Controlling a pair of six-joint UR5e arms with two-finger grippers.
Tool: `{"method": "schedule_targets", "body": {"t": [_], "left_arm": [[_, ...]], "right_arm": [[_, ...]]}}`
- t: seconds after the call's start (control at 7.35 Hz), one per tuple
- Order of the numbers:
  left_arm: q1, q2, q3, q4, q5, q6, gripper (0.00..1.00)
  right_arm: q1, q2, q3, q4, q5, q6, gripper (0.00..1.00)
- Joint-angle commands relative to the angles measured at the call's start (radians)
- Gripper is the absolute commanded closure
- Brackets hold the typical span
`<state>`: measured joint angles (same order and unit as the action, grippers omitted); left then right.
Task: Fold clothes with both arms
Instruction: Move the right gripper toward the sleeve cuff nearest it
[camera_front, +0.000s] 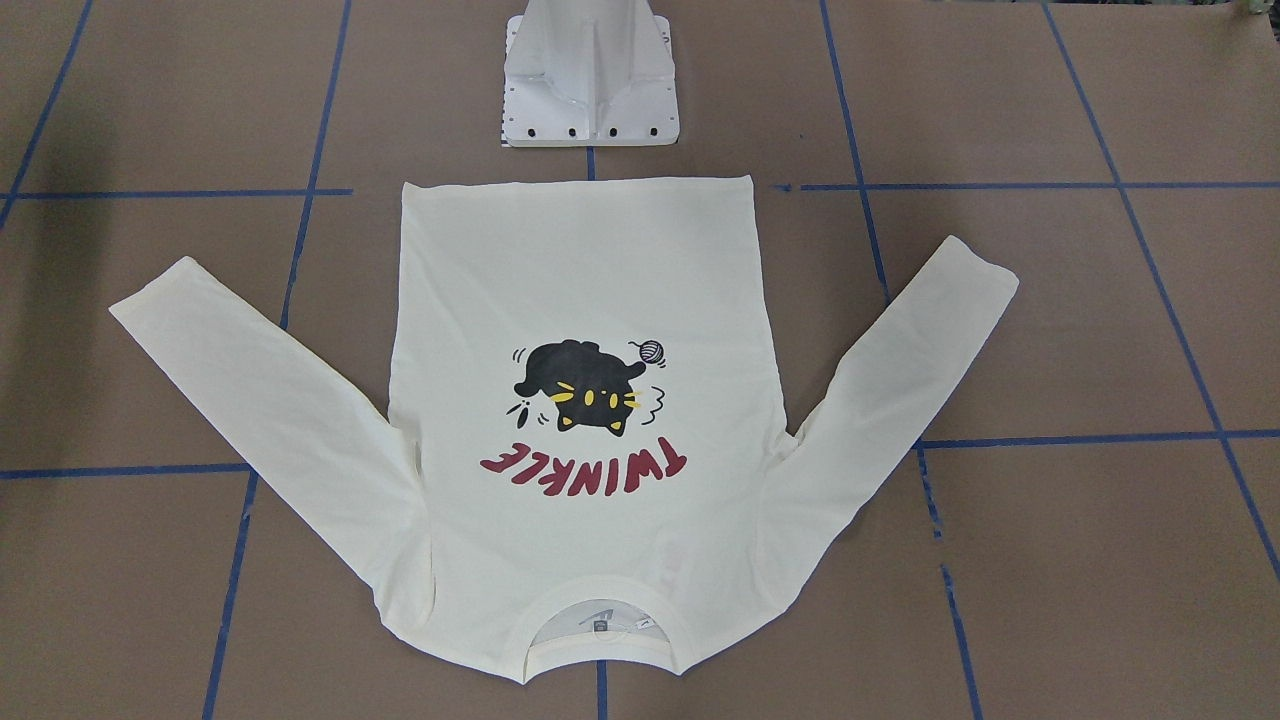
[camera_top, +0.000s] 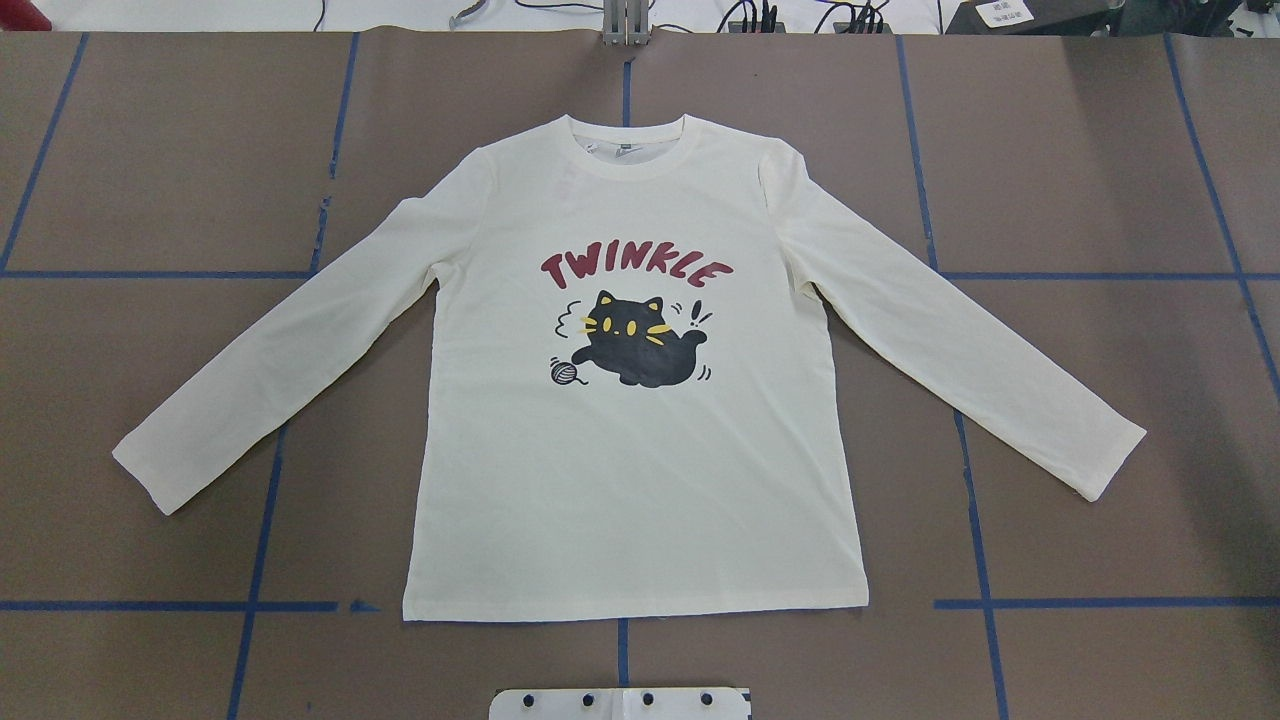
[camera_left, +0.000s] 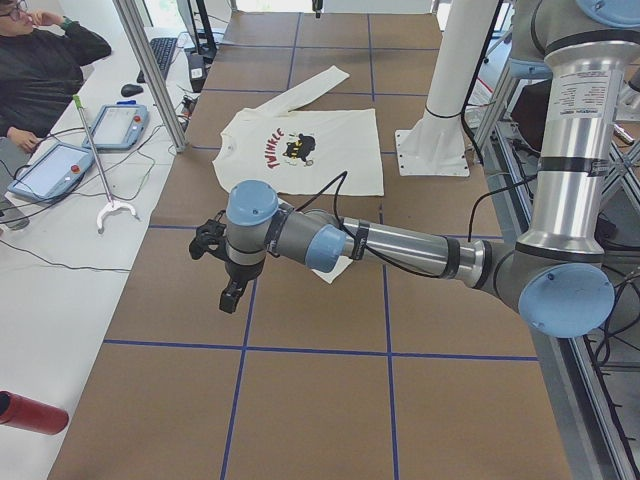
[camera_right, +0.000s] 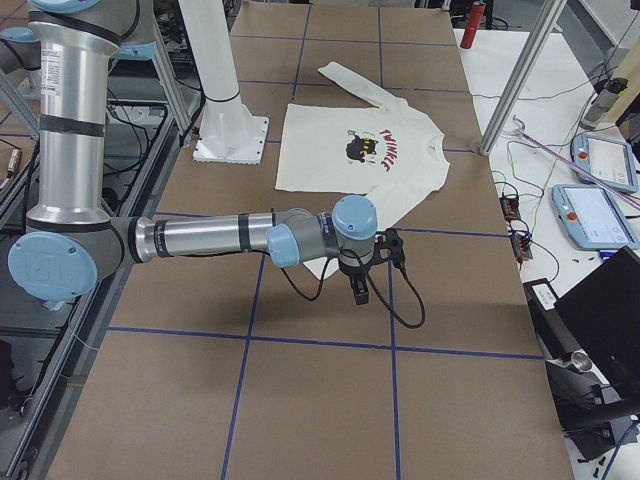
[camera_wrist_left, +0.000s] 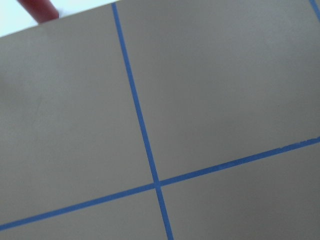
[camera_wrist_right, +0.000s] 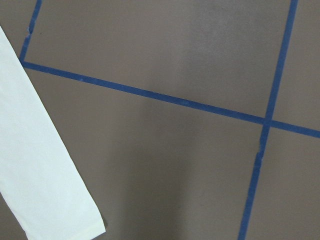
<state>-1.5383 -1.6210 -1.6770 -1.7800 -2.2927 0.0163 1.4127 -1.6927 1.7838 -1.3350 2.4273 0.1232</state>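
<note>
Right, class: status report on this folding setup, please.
Left gripper and right gripper off the shirt, jaw state unclear. Shirt flat, print up, unfolded. Nothing lying on it.

Light fell bright and even from above on my overhead and front feeds, so the shirt (camera_top: 640, 480) threw only a thin, soft shadow at its edges and its cream cloth read nearly washed out against the brown table (camera_top: 150, 400), which dimmed toward its far right corner. From the right side I saw the right arm (camera_right: 200, 238) lay a faint, diffuse shadow on the table below it. My left wrist feed was soft and out of focus with a blown-out white corner at upper left, while the right wrist feed was sharper, with a broad dim band down its middle.
</note>
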Motion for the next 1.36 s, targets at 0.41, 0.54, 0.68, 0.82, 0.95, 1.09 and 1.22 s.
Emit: {"method": "schedule_targets", "body": {"t": [0.41, 0.54, 0.68, 0.82, 0.95, 1.09, 1.22], "left_arm": [[0.012, 0.076, 0.034, -0.103, 0.006, 0.007, 0.0], [0.012, 0.102, 0.036, -0.161, 0.004, 0.007, 0.0], [0.012, 0.107, 0.034, -0.176, 0.004, 0.002, 0.0], [0.012, 0.112, 0.033, -0.179, 0.004, 0.005, 0.0], [0.012, 0.113, 0.031, -0.179, 0.004, 0.005, 0.0], [0.012, 0.113, 0.029, -0.179, 0.003, 0.005, 0.0], [0.012, 0.113, 0.029, -0.179, 0.002, 0.005, 0.0]], "right_arm": [[-0.306, -0.182, 0.052, 0.368, -0.151, 0.396, 0.0], [-0.419, -0.171, 0.074, 0.385, -0.186, 0.575, 0.0], [-0.542, -0.139, 0.085, 0.388, -0.28, 0.686, 0.0], [-0.622, -0.115, 0.08, 0.389, -0.348, 0.737, 0.0], [-0.653, -0.099, 0.074, 0.385, -0.367, 0.765, 0.0], [-0.658, -0.094, 0.062, 0.381, -0.37, 0.765, 0.0], [-0.656, -0.097, 0.057, 0.378, -0.372, 0.765, 0.0]]}}
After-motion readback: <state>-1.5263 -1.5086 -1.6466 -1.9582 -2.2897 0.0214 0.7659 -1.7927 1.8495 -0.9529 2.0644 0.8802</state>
